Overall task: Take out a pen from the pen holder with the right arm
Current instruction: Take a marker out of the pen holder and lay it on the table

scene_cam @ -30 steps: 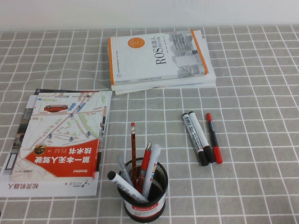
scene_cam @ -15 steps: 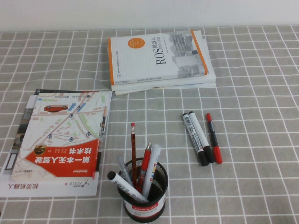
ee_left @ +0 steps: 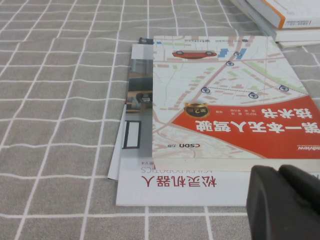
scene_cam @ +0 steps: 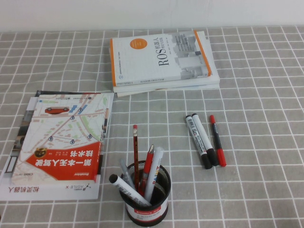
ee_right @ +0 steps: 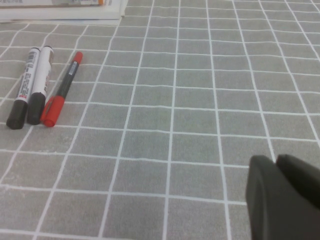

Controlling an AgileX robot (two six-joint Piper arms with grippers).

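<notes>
The bench is covered in a grey cloth with a white grid. The black mesh pen holder stands upright on it at the near edge, about midway across. All its contents are inside it. A thin brown pencil with a red end rises tallest. A red pen and a silver-grey pen lean just beside the pencil. A shorter grey pen sits to their left, and a white marker with a black tip tilts out over the rim toward the left.

Farther back and to the right, two white markers with black caps lie side by side and touching. A black-barrelled pen with a red cap lies just beside them on the cloth. At the back rests a stack of white books with orange edges. On the left, a red-and-map paperback lies on top of a thin white magazine.

Neither arm reaches into the raised camera's view. The right pincer shows only on its own wrist camera. It hangs low over bare cloth with its fingers pressed together and empty, well apart from the three loose pens. The left pincer sits near the edge of the paperback and the magazine. Its fingers also look closed, with nothing between them.
</notes>
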